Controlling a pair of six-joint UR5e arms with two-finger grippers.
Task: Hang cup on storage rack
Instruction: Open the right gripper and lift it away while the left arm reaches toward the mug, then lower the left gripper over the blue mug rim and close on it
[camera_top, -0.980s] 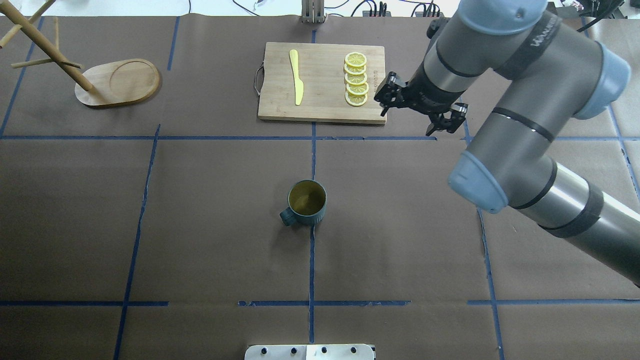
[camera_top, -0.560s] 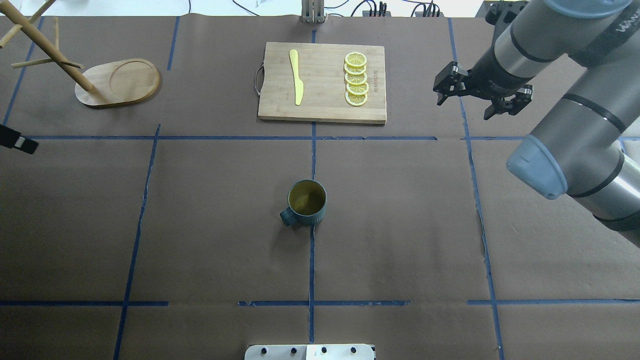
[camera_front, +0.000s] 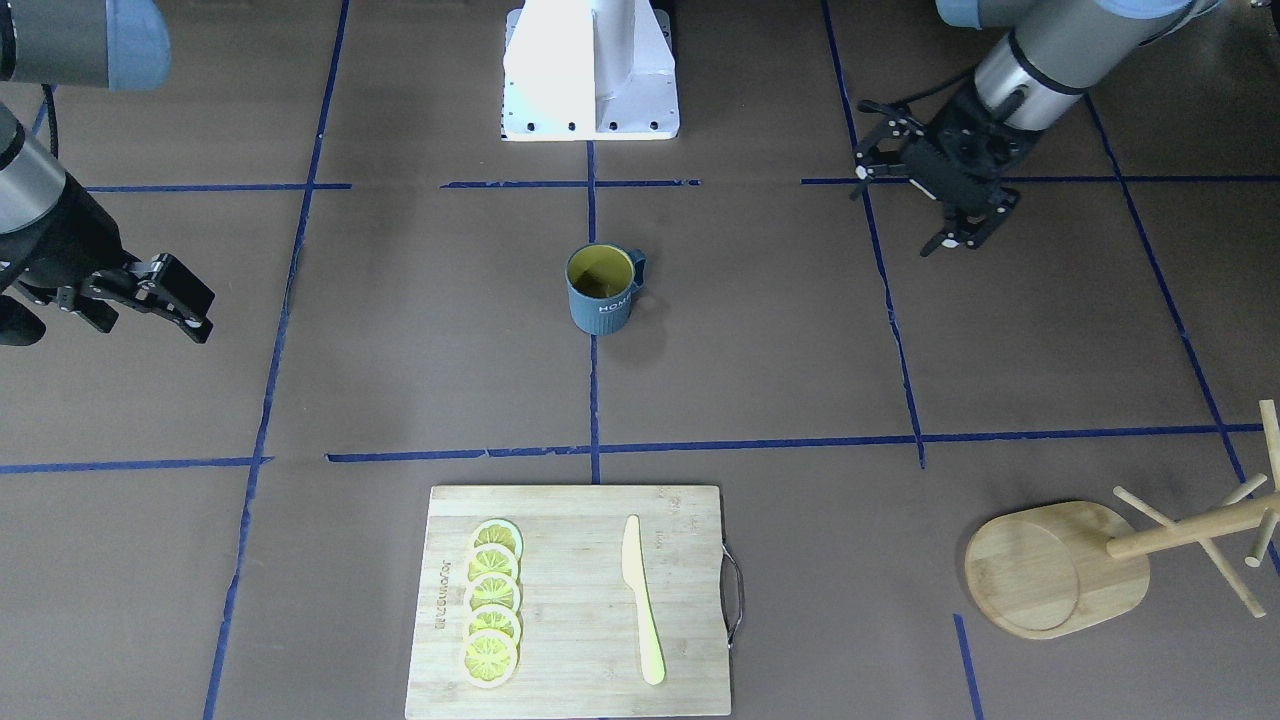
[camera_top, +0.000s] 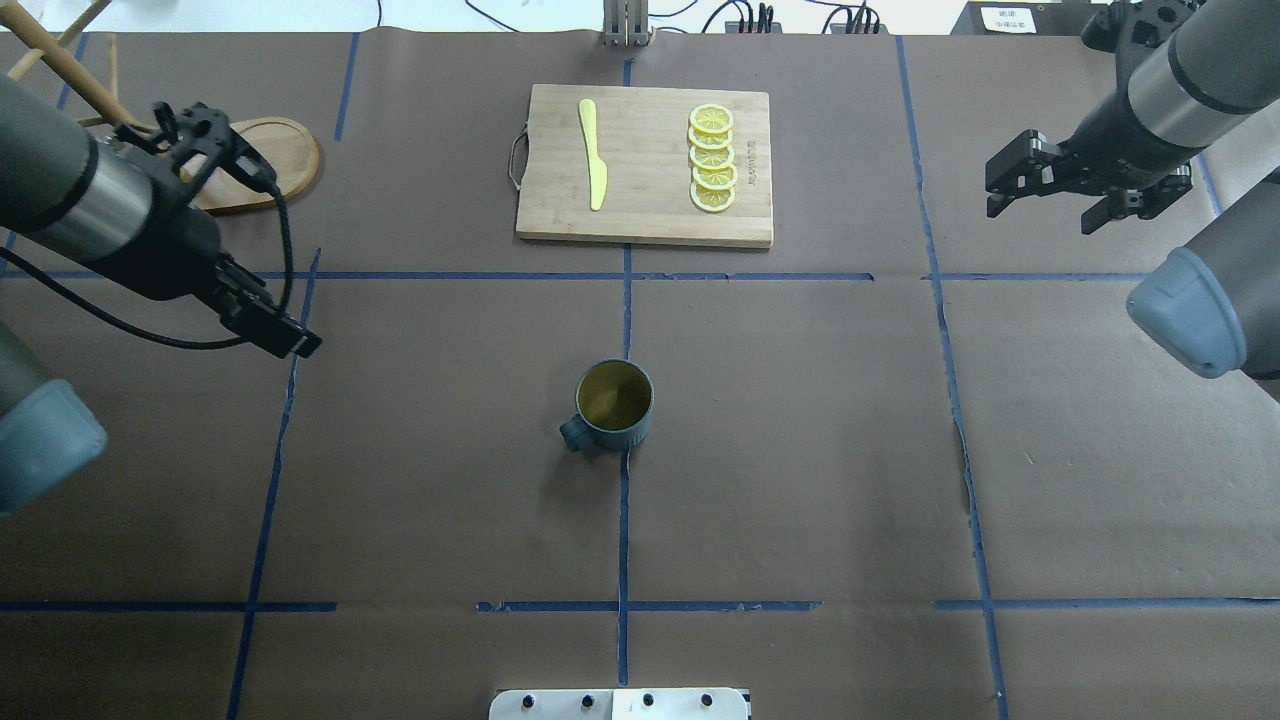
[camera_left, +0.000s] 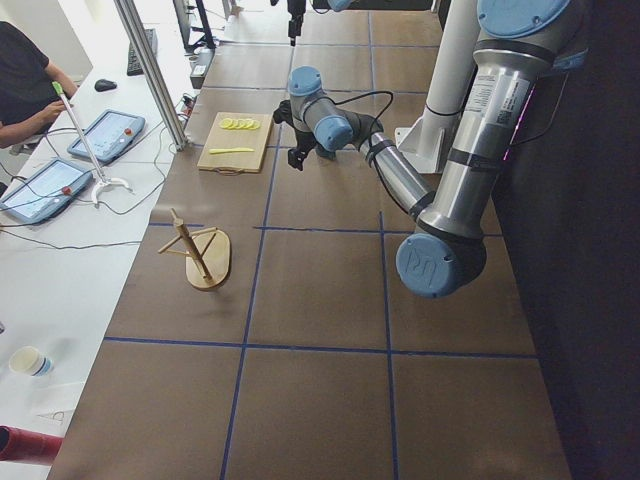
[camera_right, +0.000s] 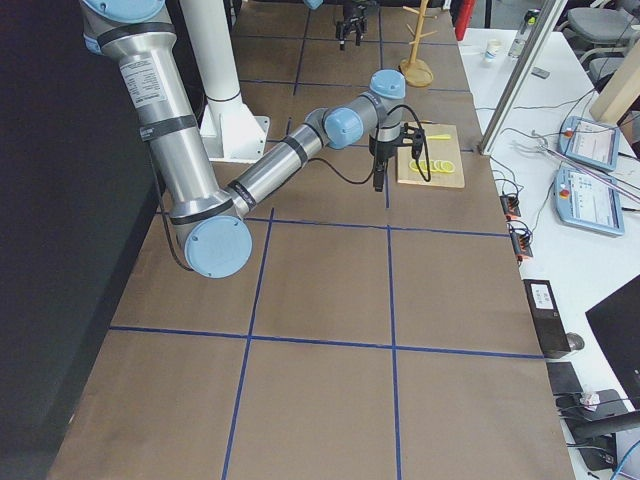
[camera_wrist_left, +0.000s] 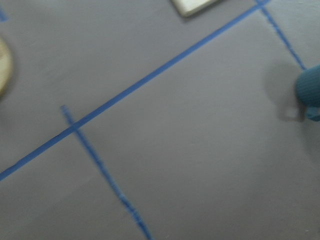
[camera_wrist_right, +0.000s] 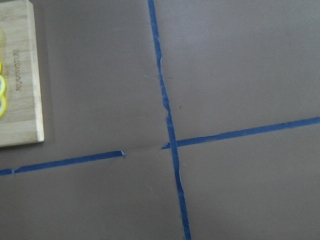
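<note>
the right pincer (camera_top: 1042, 215) is pulling away from the cutting board (camera_top: 645, 165) and swinging out toward the right side of the table (camera_top: 800, 450), jaws spread. the left pincer (camera_front: 897, 222), out of sight a second ago, is coming in from the left, its arm now covering part of the storage rack (camera_top: 290, 160).

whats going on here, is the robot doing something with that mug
Nothing is held right now. The cup stands upright mid-table, and neither gripper touches it. The left gripper hangs open on the side of the table where the rack stands. The right gripper is open on the opposite side. The rack's pegs are bare.
</note>
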